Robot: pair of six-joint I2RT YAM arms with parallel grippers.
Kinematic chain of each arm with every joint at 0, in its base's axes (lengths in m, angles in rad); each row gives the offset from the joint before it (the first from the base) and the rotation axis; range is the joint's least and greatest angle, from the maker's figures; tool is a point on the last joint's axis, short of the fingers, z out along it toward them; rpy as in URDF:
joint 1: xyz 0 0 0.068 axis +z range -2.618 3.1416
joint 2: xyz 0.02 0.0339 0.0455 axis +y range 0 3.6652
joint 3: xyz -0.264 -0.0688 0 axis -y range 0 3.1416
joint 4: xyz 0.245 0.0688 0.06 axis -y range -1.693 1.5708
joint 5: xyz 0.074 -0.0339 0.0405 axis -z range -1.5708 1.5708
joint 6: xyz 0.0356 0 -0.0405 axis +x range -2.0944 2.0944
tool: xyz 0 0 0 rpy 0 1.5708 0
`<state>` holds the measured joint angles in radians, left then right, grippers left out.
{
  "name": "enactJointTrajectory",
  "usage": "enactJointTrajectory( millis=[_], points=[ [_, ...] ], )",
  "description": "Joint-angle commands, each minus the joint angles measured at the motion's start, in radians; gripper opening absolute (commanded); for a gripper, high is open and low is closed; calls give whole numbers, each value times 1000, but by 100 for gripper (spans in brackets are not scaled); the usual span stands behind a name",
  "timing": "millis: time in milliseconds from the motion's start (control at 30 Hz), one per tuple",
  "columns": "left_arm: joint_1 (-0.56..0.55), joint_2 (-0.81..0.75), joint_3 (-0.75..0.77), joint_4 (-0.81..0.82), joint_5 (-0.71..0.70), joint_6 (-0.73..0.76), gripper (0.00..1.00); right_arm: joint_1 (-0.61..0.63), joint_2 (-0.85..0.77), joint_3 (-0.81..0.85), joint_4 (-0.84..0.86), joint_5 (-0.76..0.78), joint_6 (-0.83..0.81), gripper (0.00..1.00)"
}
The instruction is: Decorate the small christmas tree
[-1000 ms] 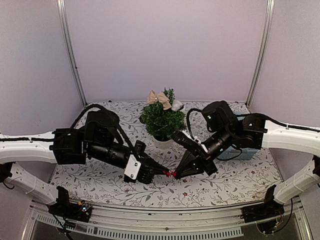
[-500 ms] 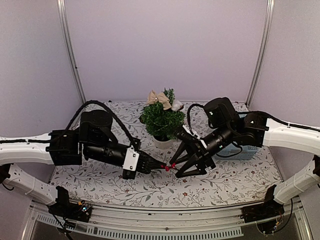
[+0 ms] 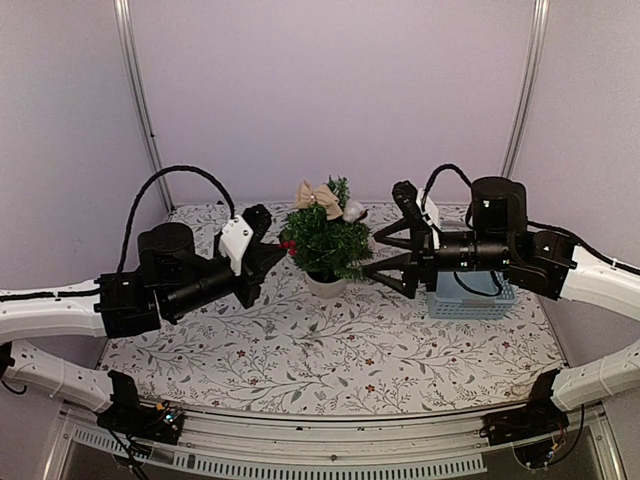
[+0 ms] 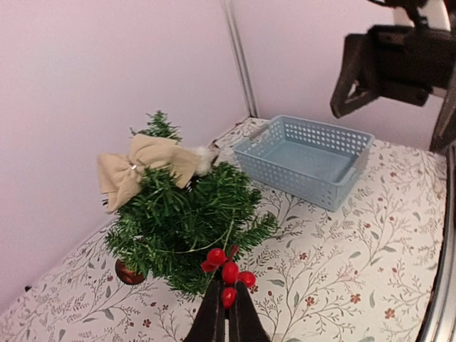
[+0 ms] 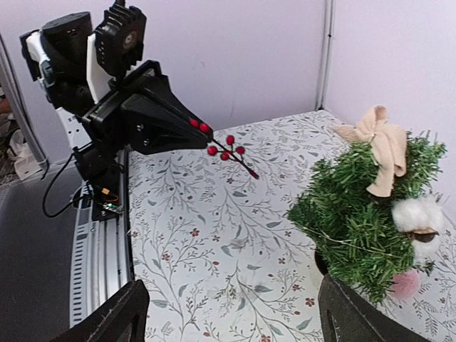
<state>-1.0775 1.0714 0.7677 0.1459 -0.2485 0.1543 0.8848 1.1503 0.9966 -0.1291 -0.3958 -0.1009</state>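
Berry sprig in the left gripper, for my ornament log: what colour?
Red berries; clearest in the left wrist view.

Reaching inward from either side, forearms lifted and roughly level. On the left arm [image 3: 60, 312], left gripper [image 3: 278, 250] clamped tight on the stem of a red berry sprig [image 4: 226, 271], tips nearly level toward the middle. On the right arm [image 3: 600, 278], right gripper [image 3: 375, 255] spread wide and empty, pointing leftward, well apart from its partner.
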Motion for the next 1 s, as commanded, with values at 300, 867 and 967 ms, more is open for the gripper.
enactJointTrajectory(
  millis=[300, 867, 967],
  points=[
    [57, 89, -10, 86, -313, -260, 0, -28, -49, -91, 120, 284, 143, 99],
    [128, 400, 100, 235, -246, -258, 0, -29, -42, -85, 92, 311, 130, 99],
    [131, 440, 115, 242, -234, -241, 0, -29, -46, -84, 87, 313, 127, 99]
  ],
)
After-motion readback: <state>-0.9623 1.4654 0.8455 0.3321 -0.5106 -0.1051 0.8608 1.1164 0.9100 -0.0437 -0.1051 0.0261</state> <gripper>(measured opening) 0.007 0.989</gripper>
